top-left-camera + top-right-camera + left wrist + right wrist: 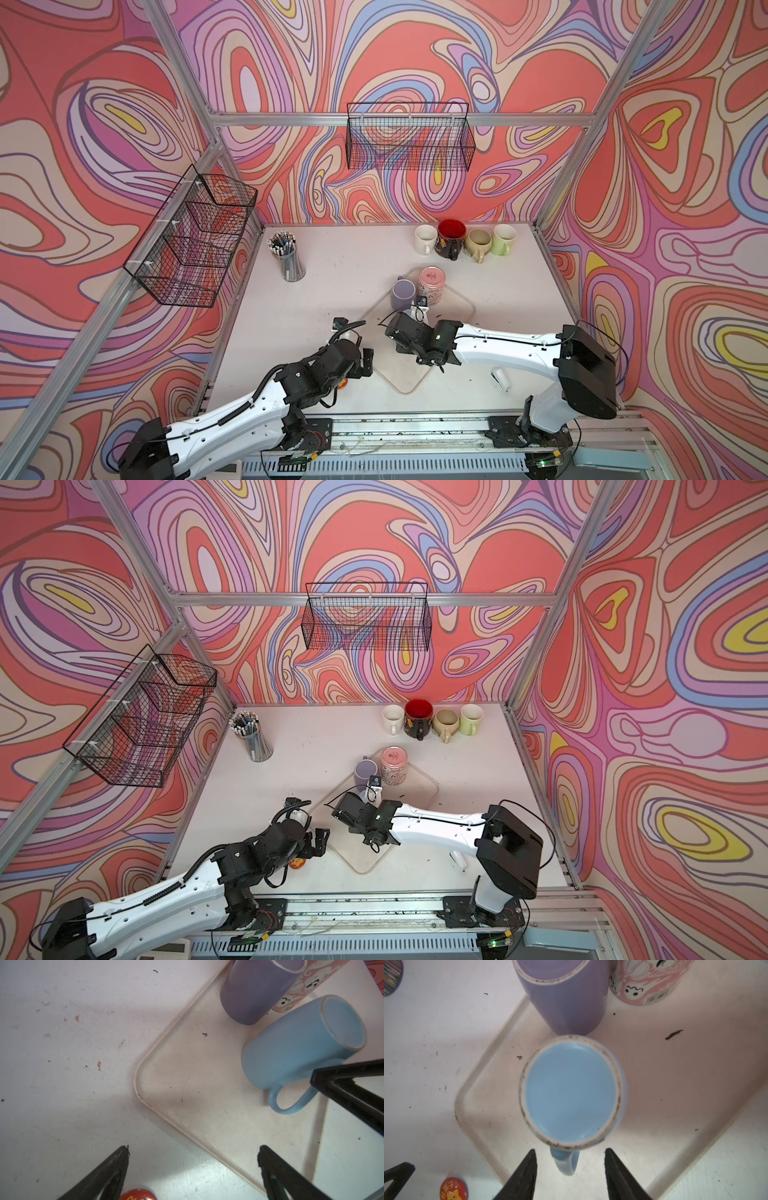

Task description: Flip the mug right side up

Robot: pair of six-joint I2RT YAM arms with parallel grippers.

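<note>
A light blue mug [571,1091] stands upside down on the pale tray [675,1084], its unglazed foot ring facing my right wrist view. My right gripper [570,1152] hovers over it, open. Its black fingers [527,1167] straddle the mug's handle [568,1164] with a gap on each side. In the left wrist view the same mug [291,1049] shows from the side, with one right finger [349,1088] beside its handle. In both top views the right arm hides this mug. My left gripper [193,1150] is open and empty, low over the table by the tray's left corner [145,1084].
A purple mug [403,293] and a pink patterned mug [431,284] sit upside down on the tray, just behind the blue one. Several upright mugs [451,237] line the back edge. A pen cup [286,253] stands back left. A red badge [453,1188] lies beside the tray.
</note>
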